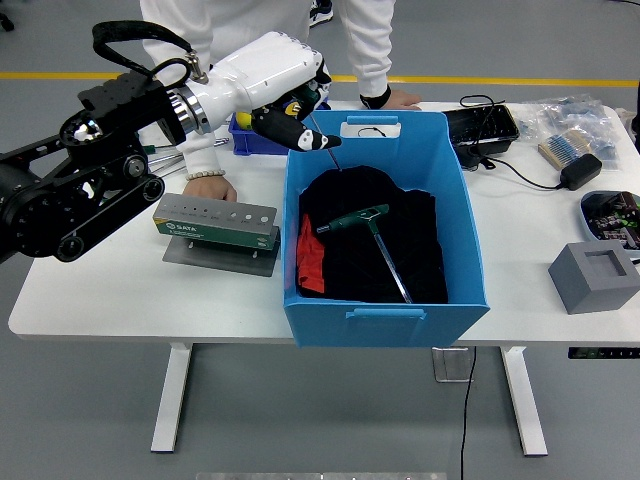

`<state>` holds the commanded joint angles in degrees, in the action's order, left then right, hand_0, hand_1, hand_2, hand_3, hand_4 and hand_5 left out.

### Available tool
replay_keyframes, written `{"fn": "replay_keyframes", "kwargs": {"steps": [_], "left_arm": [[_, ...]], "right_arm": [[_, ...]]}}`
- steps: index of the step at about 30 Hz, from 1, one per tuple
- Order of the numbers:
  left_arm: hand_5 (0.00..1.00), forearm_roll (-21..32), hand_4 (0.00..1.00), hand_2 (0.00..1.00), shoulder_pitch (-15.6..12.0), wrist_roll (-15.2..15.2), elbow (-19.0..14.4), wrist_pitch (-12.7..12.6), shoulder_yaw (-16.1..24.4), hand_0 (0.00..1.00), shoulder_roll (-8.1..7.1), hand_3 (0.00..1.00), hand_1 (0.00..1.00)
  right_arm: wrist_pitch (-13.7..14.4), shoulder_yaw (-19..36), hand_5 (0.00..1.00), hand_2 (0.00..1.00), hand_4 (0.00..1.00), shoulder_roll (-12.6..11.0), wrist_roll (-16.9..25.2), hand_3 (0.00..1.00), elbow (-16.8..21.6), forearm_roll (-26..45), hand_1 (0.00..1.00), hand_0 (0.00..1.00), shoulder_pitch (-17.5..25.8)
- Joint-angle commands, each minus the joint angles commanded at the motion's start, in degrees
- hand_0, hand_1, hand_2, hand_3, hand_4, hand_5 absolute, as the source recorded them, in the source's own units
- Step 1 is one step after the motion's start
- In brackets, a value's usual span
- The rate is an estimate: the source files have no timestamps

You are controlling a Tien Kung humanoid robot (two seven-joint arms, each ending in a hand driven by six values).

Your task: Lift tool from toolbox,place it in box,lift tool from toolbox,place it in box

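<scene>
text: "SATA" in white letters | on: front face of the grey-green tool stand [215,222] | smaller print beside it: too small to read

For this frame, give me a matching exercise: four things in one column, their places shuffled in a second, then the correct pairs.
Things:
1. T-handle tool
2. left robot hand
3. grey block
4. SATA tool holder

Places:
A. on the table, left of the blue box
B. near the table's right edge
C. lying on dark cloth inside the blue box
D. above the blue box's far left corner

Pairs: 1-C, 2-D, 3-B, 4-A
</scene>
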<state>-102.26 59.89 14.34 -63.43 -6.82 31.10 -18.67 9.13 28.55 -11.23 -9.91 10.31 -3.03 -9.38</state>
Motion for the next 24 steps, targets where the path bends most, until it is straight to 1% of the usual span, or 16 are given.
{"fn": "replay_keyframes", "kwargs": {"steps": [2,3,5,6,8,9,11,12,15,17,18,21,23,24], "left_arm": [[0.433,0.5,0.795,0.012,-0.5,0.1,1.2,0.1,-0.1,0.150,1.76,0.014,0.002],[0.433,0.6,0.795,0.012,-0.6,0.1,1.6,0.1,-0.1,0.150,2.17,0.014,0.002],[0.433,1.3,0.795,0.012,-1.1,0.1,3.3,0.1,-0.2,0.150,3.64,0.014,0.002],[0.431,1.9,0.782,0.060,-1.1,0.1,4.3,0.2,-0.8,0.176,4.36,0.060,0.008],[0.431,3.1,0.782,0.060,-0.7,0.2,6.9,0.5,-2.7,0.176,5.93,0.060,0.008],[0.431,3.6,0.782,0.060,-0.5,0.2,7.7,0.5,-3.2,0.176,6.34,0.060,0.008],[0.431,5.8,0.782,0.060,-0.3,0.5,9.7,0.2,-4.8,0.176,7.74,0.060,0.008],[0.456,6.9,0.781,0.157,-0.2,0.7,10.4,0.0,-5.5,0.237,8.35,0.188,0.113],[0.456,9.7,0.781,0.157,0.0,1.0,11.9,-0.2,-7.1,0.237,10.16,0.188,0.113],[0.456,10.6,0.781,0.157,0.1,0.9,12.6,0.0,-7.8,0.237,11.18,0.188,0.113],[0.492,11.0,0.818,0.411,0.2,0.7,13.0,0.8,-8.1,0.405,11.81,0.388,0.306],[0.492,12.3,0.818,0.411,0.7,0.1,14.2,3.6,-8.9,0.405,13.07,0.388,0.306],[0.492,12.5,0.818,0.411,1.0,-1.0,14.8,5.9,-9.4,0.405,13.74,0.388,0.306],[0.606,12.5,0.924,0.723,1.1,-1.5,15.0,6.8,-9.6,0.628,13.95,0.614,0.599]], "right_arm": [[0.0,-0.2,0.683,0.754,0.809,0.0,0.0,0.577,0.0,0.2,0.687,0.690,-0.1],[0.0,-0.2,0.683,0.754,0.809,0.0,0.0,0.577,0.0,0.2,0.687,0.690,-0.1],[0.0,-0.1,0.683,0.754,0.809,0.0,0.1,0.577,0.0,0.1,0.687,0.690,-0.2],[0.0,-0.2,0.683,0.753,0.809,0.0,0.1,0.577,0.0,0.2,0.688,0.690,-0.1],[0.0,-0.6,0.683,0.753,0.809,0.0,0.1,0.577,0.0,0.4,0.688,0.690,-0.1],[0.0,-0.7,0.683,0.753,0.809,0.0,0.1,0.577,0.0,0.5,0.688,0.690,0.0],[0.0,-1.0,0.683,0.753,0.809,-0.1,0.0,0.577,0.0,0.5,0.688,0.690,0.0],[0.0,-1.1,0.683,0.754,0.808,-0.1,0.0,0.577,0.0,0.6,0.688,0.691,0.0],[-0.1,-1.4,0.683,0.754,0.808,-0.1,0.0,0.577,0.0,0.6,0.688,0.691,0.1],[-0.1,-1.4,0.683,0.754,0.808,-0.1,0.0,0.577,0.0,0.4,0.688,0.691,0.0],[-0.1,-1.4,0.684,0.754,0.808,-0.2,0.0,0.577,0.0,0.4,0.688,0.691,0.0],[-0.2,-1.5,0.684,0.754,0.808,-0.3,0.0,0.577,0.0,0.2,0.688,0.691,-0.2],[-0.1,-1.4,0.684,0.754,0.808,-0.3,0.0,0.577,0.0,0.2,0.688,0.691,-0.3],[-0.1,-1.3,0.685,0.754,0.808,-0.3,0.0,0.577,0.0,0.2,0.688,0.690,-0.3]]}}
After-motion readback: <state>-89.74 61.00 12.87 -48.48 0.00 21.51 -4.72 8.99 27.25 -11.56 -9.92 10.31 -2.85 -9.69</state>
